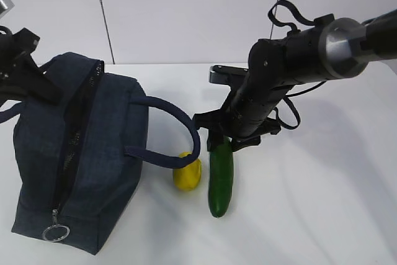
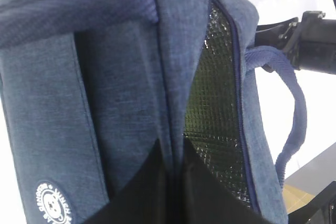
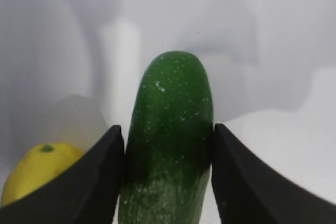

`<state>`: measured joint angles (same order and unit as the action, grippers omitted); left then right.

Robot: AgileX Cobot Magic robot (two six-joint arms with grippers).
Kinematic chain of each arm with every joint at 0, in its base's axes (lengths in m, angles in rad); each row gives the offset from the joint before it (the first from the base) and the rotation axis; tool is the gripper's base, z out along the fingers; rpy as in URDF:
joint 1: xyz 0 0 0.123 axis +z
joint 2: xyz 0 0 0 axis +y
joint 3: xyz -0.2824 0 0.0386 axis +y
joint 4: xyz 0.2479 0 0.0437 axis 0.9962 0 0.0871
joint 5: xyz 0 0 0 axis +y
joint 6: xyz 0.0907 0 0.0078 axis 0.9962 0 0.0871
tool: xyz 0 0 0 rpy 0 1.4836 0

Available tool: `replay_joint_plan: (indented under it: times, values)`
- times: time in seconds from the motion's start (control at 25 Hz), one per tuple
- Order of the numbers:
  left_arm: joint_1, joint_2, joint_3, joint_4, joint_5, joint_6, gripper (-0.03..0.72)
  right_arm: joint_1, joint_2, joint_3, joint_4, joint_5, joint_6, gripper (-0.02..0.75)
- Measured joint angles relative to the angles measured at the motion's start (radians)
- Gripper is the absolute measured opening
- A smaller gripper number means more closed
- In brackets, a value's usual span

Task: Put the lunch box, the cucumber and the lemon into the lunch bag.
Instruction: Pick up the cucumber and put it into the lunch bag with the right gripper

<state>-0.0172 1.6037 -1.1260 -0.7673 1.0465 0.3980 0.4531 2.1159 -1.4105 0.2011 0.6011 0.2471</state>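
The right jaws (image 3: 168,177) stand either side of the cucumber (image 3: 170,145), the black fingers (image 3: 94,182) against its flanks or very nearly so; whether they press it I cannot tell; in the exterior view the cucumber (image 1: 221,181) lies on the white table (image 1: 322,203), its far end under the right jaws (image 1: 222,144); the lemon (image 1: 187,174) sits just beside it on the left, near the bag's handle (image 1: 180,122). The left jaws (image 2: 176,182) are closed on a fold of the lunch bag (image 2: 126,87) at its top opening, beside the silvery lining (image 2: 218,108); the bag stands on the table's left, zipper open, ring pull (image 1: 55,233) hanging at its near end; the lunch box does not show.
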Motion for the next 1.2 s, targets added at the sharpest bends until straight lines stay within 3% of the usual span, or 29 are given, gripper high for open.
replay_joint_plan:
  times: [0.32, 0.8, 1.2]
  values:
    - [0.0, 0.0, 0.0, -0.001, -0.002, 0.0, -0.003, 0.0, 0.0, -0.002, 0.0, 0.021, 0.0, 0.358]
    - [0.0, 0.0, 0.0, -0.001, -0.002, 0.0, -0.003, 0.0, 0.0, -0.186, -0.02, 0.315, -0.051, 0.357]
    - [0.0, 0.0, 0.0, -0.001, -0.002, 0.0, -0.003, 0.0, -0.145, -0.195, -0.011, 0.32, -0.051, 0.356]
